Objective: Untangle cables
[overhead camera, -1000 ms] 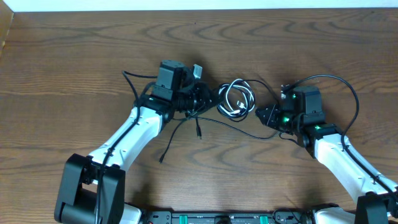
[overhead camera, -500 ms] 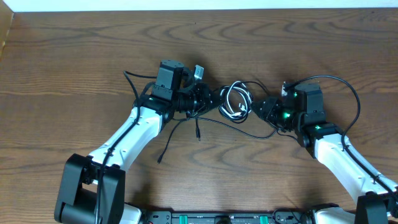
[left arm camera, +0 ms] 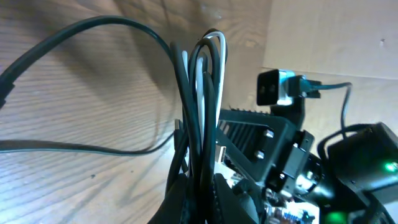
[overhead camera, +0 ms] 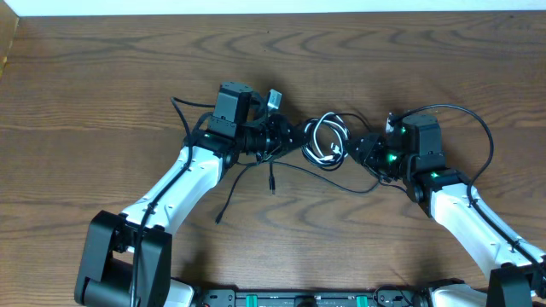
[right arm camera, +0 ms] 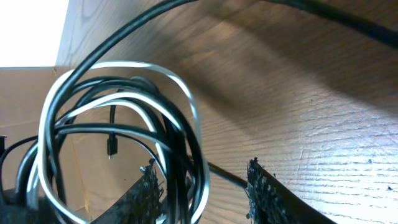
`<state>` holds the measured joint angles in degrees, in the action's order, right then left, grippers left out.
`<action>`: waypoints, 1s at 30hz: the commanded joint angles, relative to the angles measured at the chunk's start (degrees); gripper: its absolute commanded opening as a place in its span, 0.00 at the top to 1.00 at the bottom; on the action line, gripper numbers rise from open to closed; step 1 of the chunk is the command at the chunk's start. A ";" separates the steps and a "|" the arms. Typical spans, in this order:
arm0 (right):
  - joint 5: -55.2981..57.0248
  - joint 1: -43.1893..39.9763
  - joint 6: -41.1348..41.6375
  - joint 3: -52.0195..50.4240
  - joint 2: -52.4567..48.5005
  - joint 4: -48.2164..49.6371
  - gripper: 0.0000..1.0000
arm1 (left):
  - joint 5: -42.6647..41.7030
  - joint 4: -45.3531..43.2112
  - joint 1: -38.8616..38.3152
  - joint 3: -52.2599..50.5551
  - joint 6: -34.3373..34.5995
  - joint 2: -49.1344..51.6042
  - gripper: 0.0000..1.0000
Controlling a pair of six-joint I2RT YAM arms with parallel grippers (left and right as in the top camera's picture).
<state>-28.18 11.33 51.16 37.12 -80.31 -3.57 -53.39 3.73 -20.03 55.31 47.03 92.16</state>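
Note:
The cables form one tangled coil mid-table between my grippers: a white cord looped with two black cords. One black cord trails along the table toward the right arm. My left gripper is shut on the coil's left side; the left wrist view shows its jaws pinching black strands and the white strand. My right gripper is open at the coil's right side. In the right wrist view the white loop and black loops pass between its open fingers, near the left finger.
Two loose black cord ends lie in front of the left arm, one plug and one further out. The right arm's own thick black wire arcs behind it. The wooden table ends at a white back edge.
My right gripper has moved left up to the coil, so the loops now sit between its open fingers. The coil has bunched slightly narrower. The left gripper has kept its hold.

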 commanded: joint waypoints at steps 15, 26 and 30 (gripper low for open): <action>3.13 1.75 4.24 0.26 -0.61 -0.09 0.99 | -9.03 -2.19 -0.02 0.20 1.75 -0.33 0.92; 11.98 0.72 -8.57 0.28 -0.28 -3.96 0.99 | -5.22 -2.21 -0.02 0.20 -11.50 -0.33 0.92; 7.61 -0.70 -9.84 0.28 1.66 -5.64 0.99 | 10.99 3.93 -0.02 0.20 -11.43 -0.33 0.92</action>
<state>-22.94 12.97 45.21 37.50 -79.92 -8.12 -54.06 5.91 -20.91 55.27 38.85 92.38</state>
